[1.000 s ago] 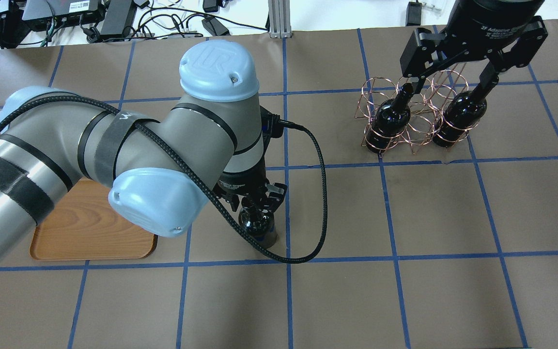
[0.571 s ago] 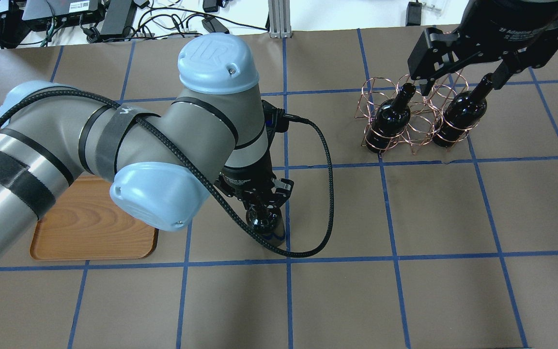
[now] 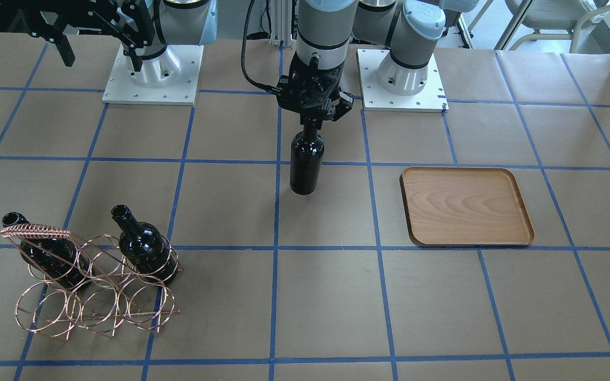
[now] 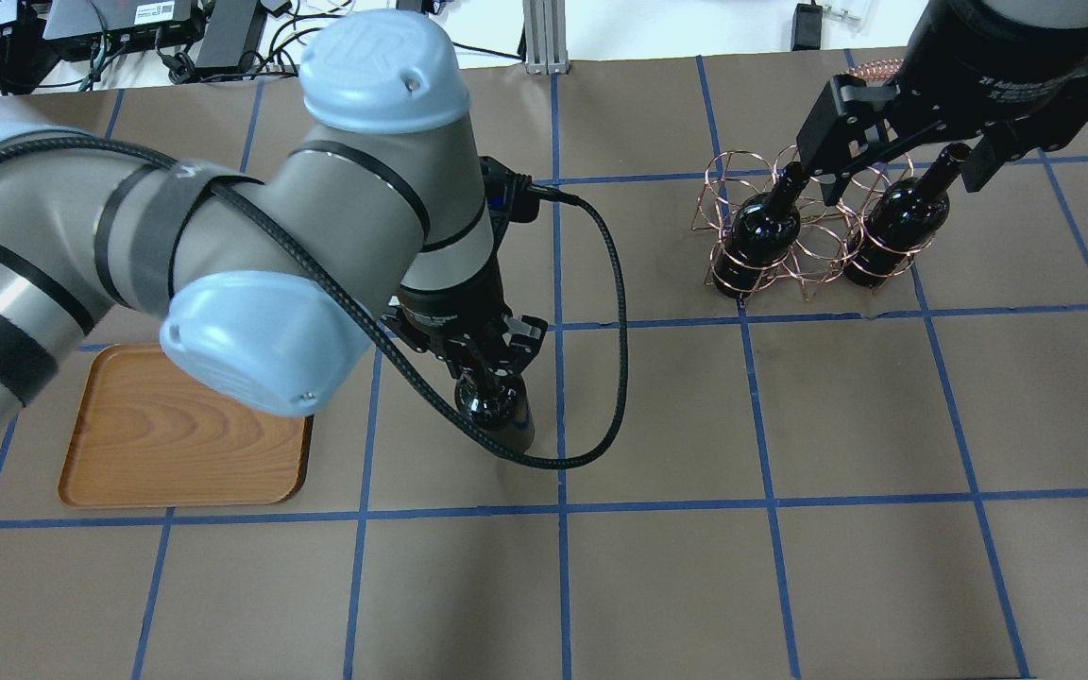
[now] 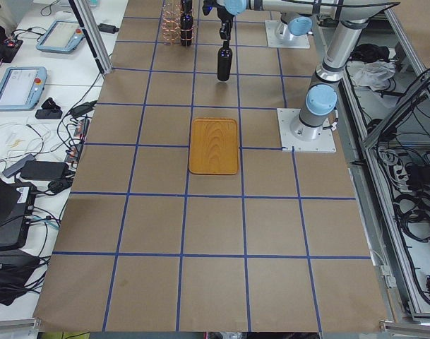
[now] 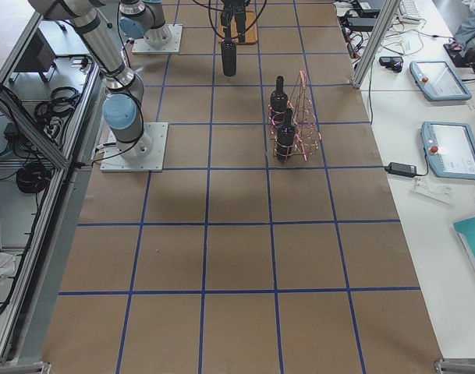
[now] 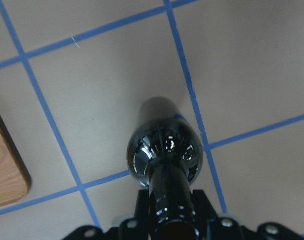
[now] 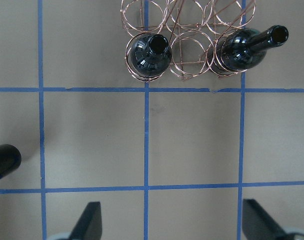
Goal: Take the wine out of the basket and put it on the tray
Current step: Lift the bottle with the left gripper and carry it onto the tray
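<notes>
My left gripper (image 4: 485, 364) is shut on the neck of a black wine bottle (image 4: 499, 413) and holds it upright over the brown table, between the basket and the tray. The bottle also shows in the front view (image 3: 306, 165) and in the left wrist view (image 7: 164, 150). Its base is clear of the table. The wooden tray (image 4: 185, 436) lies empty to the bottle's left. The copper wire basket (image 4: 813, 247) holds two more black bottles (image 4: 764, 227) (image 4: 895, 225). My right gripper (image 4: 903, 165) is open and empty, high above the basket.
Blue tape lines divide the brown table cover. The left arm's black cable (image 4: 615, 312) loops beside the held bottle. Both arm bases (image 3: 151, 74) stand on white plates at the robot's edge of the table. Cables and electronics (image 4: 157, 28) lie beyond the far edge.
My left arm has lifted the held bottle a little. My right gripper has drifted slightly right above the basket, still open.
</notes>
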